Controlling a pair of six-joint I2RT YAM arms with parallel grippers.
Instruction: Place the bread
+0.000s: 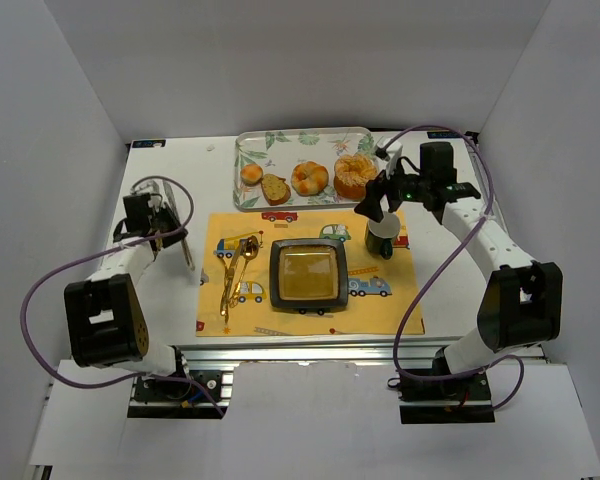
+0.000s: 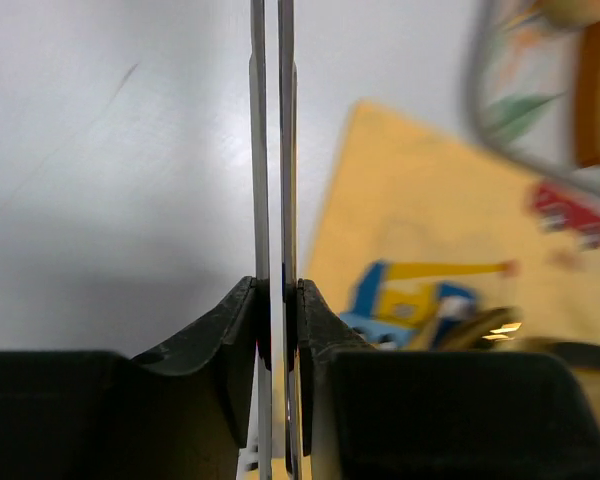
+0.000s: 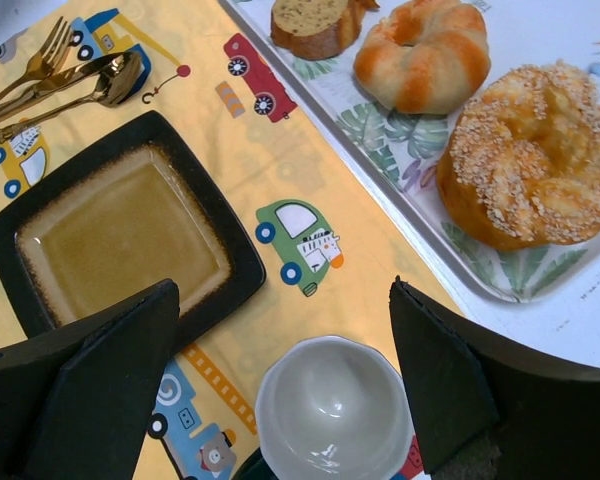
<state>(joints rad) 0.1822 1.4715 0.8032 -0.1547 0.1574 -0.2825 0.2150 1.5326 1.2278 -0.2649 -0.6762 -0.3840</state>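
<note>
Reaching step: right tool [image 3: 282,287], jaws wide, hovers by the far-edge tray [image 3: 400,150]. Next the tongs must go to a bread [image 3: 535,160]. Left tool [image 2: 277,287] clamps tongs [image 2: 260,150].

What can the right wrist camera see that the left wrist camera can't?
Only right wrist: the dark green mug with a white inside and sesame-crusted bread ring. Only left wrist: thin silver metal strips pinched in the left gripper. Both: the yellow vehicle-print placemat, leaf-patterned tray, and square black plate (just its edge in the left wrist view).
</note>
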